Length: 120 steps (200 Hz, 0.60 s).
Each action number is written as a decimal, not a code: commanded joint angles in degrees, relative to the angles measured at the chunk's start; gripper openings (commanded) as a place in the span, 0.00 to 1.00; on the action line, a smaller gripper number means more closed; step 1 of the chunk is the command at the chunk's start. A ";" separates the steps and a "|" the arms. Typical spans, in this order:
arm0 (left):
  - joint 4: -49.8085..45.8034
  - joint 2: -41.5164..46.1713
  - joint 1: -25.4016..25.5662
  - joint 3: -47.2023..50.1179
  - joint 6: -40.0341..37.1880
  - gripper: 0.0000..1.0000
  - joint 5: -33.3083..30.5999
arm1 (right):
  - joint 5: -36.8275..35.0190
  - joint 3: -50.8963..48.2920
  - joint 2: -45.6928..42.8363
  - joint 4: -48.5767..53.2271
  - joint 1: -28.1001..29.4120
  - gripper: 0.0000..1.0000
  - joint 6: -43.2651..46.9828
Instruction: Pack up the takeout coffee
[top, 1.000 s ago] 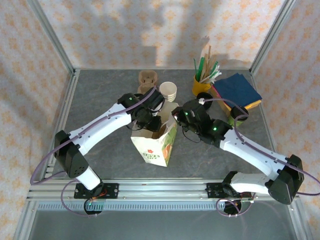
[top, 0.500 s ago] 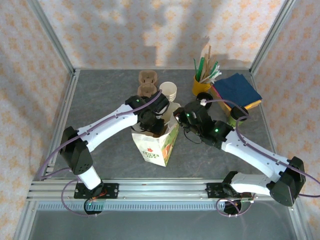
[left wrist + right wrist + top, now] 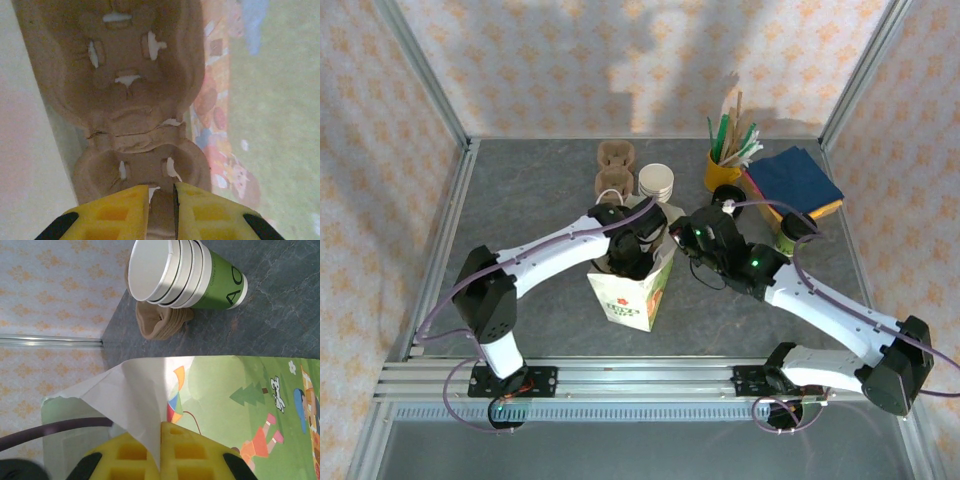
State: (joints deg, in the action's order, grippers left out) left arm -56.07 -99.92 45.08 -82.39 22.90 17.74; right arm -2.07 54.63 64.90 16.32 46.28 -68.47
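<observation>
- The paper bag (image 3: 628, 298) stands on the grey table (image 3: 520, 200) just beyond my two bases, with its mouth open upward.
- My left gripper (image 3: 161, 212) is down inside that bag. Its yellow fingers (image 3: 117, 215) are part open over the near cup well of a brown cardboard cup carrier (image 3: 125, 75).
- The carrier reaches away from my fingers, between the bag's pale wall on one side and its printed wall on the other.
- My right gripper (image 3: 160, 452) is closed tight on the bag's white upper edge at the right side of the mouth, with the paper pinched between the pads.
- The takeout coffee (image 3: 798, 226) stands upright on the table to the right of my right arm. Its black lid is on, it is well apart from the bag, and neither gripper touches it.
- A stack of lidless cups (image 3: 656, 182) stands just behind the bag.
- The spare carriers (image 3: 615, 165) sit beside those cups, on their left.
- Farther right, a yellow cup of stirrers (image 3: 723, 170) stands next to a pile of napkins (image 3: 792, 180). The coffee is at the near edge of that pile.
</observation>
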 commanded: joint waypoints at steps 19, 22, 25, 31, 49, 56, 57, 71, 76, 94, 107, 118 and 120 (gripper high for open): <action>0.90 -1.98 0.35 0.85 0.83 0.23 -1.16 | -2.77 -0.32 -2.10 0.63 -0.47 0.00 1.40; 1.10 -2.09 0.39 0.94 0.91 0.23 -1.01 | -2.77 -0.32 -2.18 0.72 -0.53 0.00 1.35; 1.43 -2.18 0.34 1.06 0.92 0.23 -0.72 | -2.77 -0.32 -2.27 0.68 -0.50 0.00 1.40; 1.77 -2.42 0.34 1.38 1.00 0.22 -0.54 | -2.77 -0.27 -2.42 0.65 -0.58 0.00 1.34; 2.36 -3.20 0.40 2.01 1.03 0.22 -0.08 | -2.94 -0.45 -2.93 0.80 -0.65 0.00 1.33; 2.70 -3.39 0.45 2.22 1.10 0.22 0.37 | -3.11 -0.49 -3.18 0.82 -0.67 0.00 1.34; 2.75 -3.42 0.45 2.27 1.10 0.22 0.46 | -3.12 -0.49 -3.15 0.78 -0.67 0.00 1.33; 3.80 -3.66 0.43 2.99 1.23 0.21 1.17 | -3.21 -0.74 -3.31 0.72 -0.73 0.00 1.34; 3.82 -3.85 0.41 3.11 1.34 0.21 1.10 | -3.09 -0.75 -3.38 0.73 -0.75 0.00 1.32; 4.12 -4.51 0.44 3.70 1.42 0.20 1.15 | -2.82 -0.93 -3.47 0.39 -0.89 0.00 1.32; 4.61 -4.89 0.58 4.03 1.34 0.20 1.75 | -2.51 -1.08 -3.45 0.04 -0.93 0.00 1.39; 4.77 -5.19 0.64 4.08 1.29 0.20 1.99 | -2.21 -1.19 -3.47 -0.33 -0.93 0.00 1.27; 4.86 -5.26 0.69 4.08 1.23 0.20 2.01 | -2.17 -1.19 -3.40 -0.39 -0.93 0.00 1.26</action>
State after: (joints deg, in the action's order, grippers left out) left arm -52.25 -104.25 45.32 -78.96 23.79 19.07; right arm -2.87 54.26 62.85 16.71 45.89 -67.64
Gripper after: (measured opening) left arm 0.203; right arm 0.046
